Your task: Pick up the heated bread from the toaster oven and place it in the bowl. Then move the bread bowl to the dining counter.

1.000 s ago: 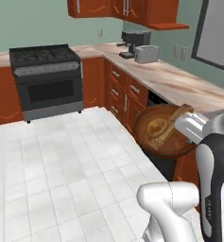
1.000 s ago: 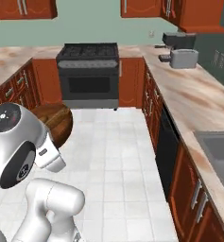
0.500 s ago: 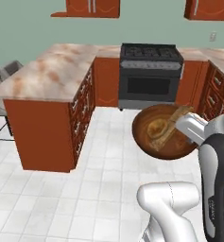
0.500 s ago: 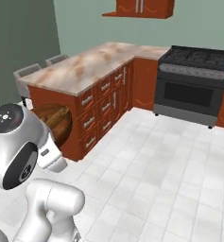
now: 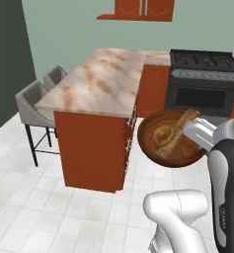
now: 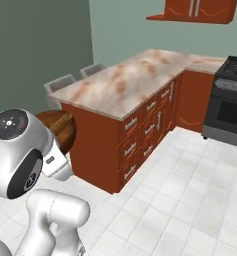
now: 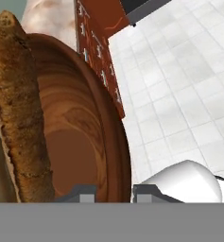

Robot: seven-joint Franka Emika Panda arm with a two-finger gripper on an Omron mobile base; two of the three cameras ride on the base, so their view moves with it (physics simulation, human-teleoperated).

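Carry | we are clamping the two-finger gripper (image 7: 113,193) on the wide dark-brown wooden bowl's (image 5: 149,143) rim | long beige-veined marble dining counter (image 5: 101,84) is lying ahead-left, its near end edge closest.

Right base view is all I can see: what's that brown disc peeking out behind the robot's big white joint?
Observer: A wooden bowl, held up in the air; the left base view shows its whole inside.
Operator: Is anything in it?
Observer: Yes, the bread, a long slice, is the pale bar that crosses the rim.
Operator: What keeps it up?
Observer: The gripper; in the hand view its two fingertips are shut on the bowl's rim.
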